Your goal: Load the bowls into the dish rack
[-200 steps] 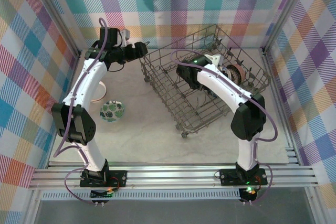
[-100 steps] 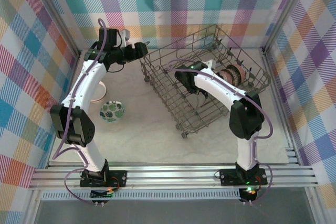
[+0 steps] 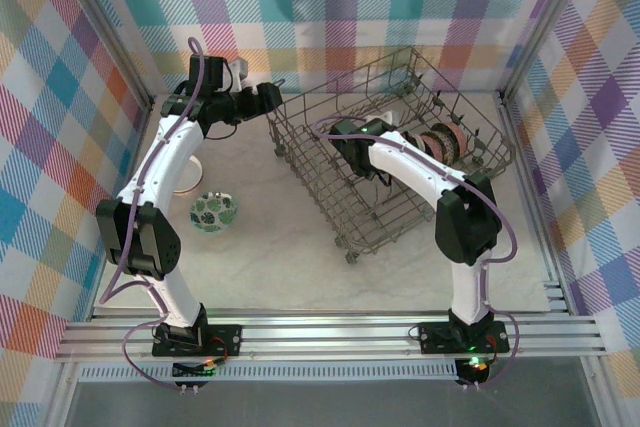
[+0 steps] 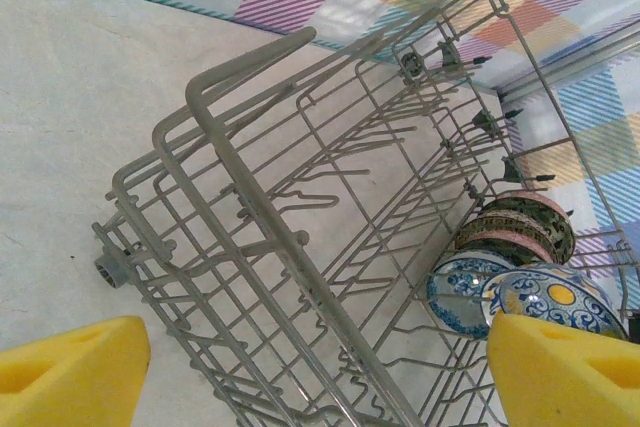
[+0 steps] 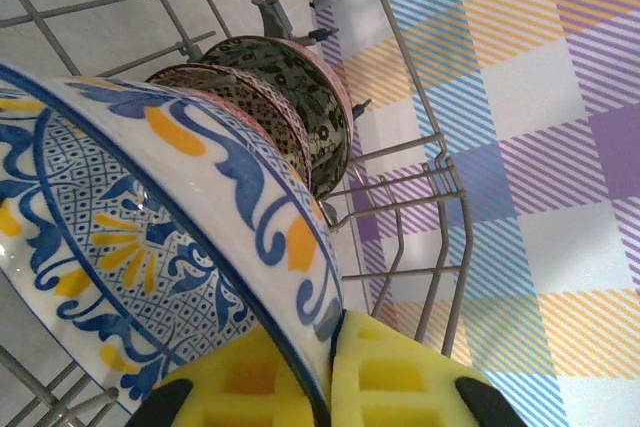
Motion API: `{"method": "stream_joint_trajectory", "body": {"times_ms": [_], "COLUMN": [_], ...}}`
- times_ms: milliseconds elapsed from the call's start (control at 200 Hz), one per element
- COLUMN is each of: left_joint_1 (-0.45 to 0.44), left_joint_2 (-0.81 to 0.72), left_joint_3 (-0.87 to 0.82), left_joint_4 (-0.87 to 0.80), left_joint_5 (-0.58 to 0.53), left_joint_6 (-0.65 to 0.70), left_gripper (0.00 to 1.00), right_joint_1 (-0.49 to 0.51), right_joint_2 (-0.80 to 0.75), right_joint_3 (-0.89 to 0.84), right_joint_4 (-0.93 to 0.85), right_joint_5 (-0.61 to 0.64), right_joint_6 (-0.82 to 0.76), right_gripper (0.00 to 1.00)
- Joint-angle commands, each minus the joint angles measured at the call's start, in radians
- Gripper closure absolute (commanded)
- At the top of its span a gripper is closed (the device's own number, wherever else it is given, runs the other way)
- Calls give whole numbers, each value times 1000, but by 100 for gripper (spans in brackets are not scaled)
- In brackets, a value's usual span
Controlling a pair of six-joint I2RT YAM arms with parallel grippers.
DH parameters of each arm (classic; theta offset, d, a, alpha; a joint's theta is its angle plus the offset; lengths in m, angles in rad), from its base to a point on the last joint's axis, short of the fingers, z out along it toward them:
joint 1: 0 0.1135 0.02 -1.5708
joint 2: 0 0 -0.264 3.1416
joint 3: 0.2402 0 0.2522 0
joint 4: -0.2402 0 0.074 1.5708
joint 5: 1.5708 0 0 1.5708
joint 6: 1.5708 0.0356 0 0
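held bowl: blue-and-yellow patterned bowl [image 5: 150, 247]; stands on edge inside the dish rack [image 3: 400, 182]; rim pinched by the right claw
right claw [image 5: 325, 372]: closed on that bowl's rim, one yellow pad on each side; arm reaches over the rack
racked bowls: three dark floral bowls [image 5: 300, 97] upright between the tines, just behind the held one; toward the rack's far right side
loose bowl: green-patterned bowl [image 3: 213, 211] on the table [image 3: 270, 257]; well left of the rack
left claw [image 3: 270, 97]: jaws wide apart, holding nothing; near the rack's far left corner
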Motion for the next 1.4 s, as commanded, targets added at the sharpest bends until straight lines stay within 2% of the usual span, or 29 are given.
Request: {"method": "stream_joint_trajectory", "body": {"times_ms": [0, 425, 585, 845, 955, 1395], "left_joint_1": [10, 10, 11, 11, 11, 9], "left_joint_2": [-28, -11, -5, 4, 13, 28], "left_joint_3": [-11, 7, 10, 18, 26, 40], "left_joint_4": [26, 26, 24, 24, 24, 14], "left_joint_5": [19, 26, 27, 27, 31, 26], "left_joint_6": [-6, -2, -3, -7, -12, -23], "left_gripper": [13, 13, 13, 13, 13, 13], "right_joint_1": [17, 39, 56, 70, 73, 83], "right_joint_2": [21, 57, 81, 163, 190, 164], "right_joint_3": [13, 6, 17, 104, 135, 58], "right_joint_4": [54, 39, -8, -302, -358, -50], "right_joint_5": [10, -7, 30, 65, 70, -9], "right_joint_6": [-47, -37, -20, 245, 299, 50], "right_gripper": [100, 98, 97, 95, 94, 85]}}
